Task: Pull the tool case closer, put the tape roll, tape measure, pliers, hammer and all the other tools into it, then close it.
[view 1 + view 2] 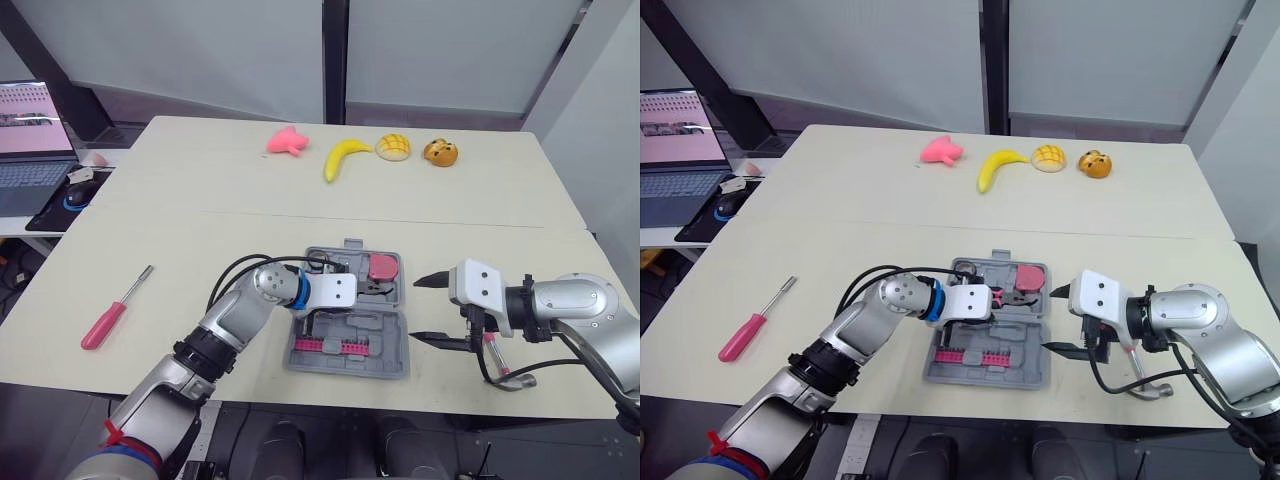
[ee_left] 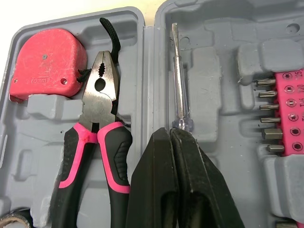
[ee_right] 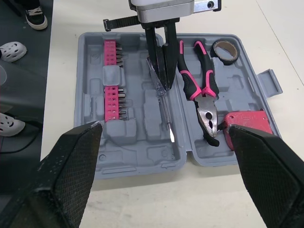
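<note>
The grey tool case lies open at the table's front middle. It holds a red tape measure, pink-handled pliers, a tape roll and pink bit strips. My left gripper is over the case near its hinge, shut and empty by the clear handle of a small screwdriver that lies in the tray. To the right of the case my right gripper stands wide open, holding nothing. A hammer lies under the right wrist by the front edge. A pink-handled screwdriver rests at the left.
Along the far side of the table sit a pink toy, a banana, a bread bun and an orange toy. A laptop and mouse are on a side desk at the left.
</note>
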### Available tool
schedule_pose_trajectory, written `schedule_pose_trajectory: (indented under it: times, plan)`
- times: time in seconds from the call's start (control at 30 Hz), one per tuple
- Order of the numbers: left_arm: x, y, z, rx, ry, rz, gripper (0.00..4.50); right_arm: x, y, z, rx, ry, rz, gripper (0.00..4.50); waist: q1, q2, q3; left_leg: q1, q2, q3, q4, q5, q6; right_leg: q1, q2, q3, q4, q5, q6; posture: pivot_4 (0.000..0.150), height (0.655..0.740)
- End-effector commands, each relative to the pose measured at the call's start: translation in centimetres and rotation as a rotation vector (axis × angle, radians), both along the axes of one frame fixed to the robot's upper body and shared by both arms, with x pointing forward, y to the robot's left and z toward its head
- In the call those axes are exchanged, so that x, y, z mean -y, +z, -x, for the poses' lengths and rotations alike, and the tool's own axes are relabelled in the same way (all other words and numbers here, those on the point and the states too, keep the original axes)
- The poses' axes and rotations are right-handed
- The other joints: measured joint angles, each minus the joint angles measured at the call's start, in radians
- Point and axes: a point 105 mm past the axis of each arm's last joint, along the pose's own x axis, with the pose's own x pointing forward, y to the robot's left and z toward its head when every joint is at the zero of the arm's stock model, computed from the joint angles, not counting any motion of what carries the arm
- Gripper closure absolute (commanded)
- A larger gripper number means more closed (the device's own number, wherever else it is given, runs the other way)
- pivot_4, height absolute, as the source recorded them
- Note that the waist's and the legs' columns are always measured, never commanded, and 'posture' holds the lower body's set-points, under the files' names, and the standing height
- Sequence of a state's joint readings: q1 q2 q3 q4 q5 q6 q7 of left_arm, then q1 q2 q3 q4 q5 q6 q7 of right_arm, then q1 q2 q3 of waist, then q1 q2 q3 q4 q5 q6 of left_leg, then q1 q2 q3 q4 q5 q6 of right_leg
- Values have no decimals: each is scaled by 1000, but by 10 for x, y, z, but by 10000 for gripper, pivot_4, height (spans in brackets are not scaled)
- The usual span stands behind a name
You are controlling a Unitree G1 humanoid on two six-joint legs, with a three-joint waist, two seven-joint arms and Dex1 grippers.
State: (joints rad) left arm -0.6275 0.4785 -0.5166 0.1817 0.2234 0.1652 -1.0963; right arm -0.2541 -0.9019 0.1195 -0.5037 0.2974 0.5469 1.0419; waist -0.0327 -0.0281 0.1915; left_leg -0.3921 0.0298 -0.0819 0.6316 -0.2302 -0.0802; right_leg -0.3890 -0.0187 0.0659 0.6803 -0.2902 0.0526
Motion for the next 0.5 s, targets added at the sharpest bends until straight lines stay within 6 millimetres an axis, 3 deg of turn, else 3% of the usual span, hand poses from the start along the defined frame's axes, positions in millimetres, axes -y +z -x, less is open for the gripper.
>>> schedule_pose_trajectory:
  times: [0.03, 0.5]
  plan:
    - [-4, -4, 4, -7, -18, -27, 44517, 1, 8, 0, 35, 6, 0, 0, 0, 0, 0, 0, 0, 0, 0, 0, 0, 0, 0, 0, 0, 0, 0, 1500, 7400]
    - [-14, -3, 4, 4, -19, -52, 44517, 1, 8, -1, 35, 9, 3, 0, 1, 0, 0, 0, 0, 0, 0, 0, 0, 0, 0, 0, 0, 0, 0, 1500, 7400]
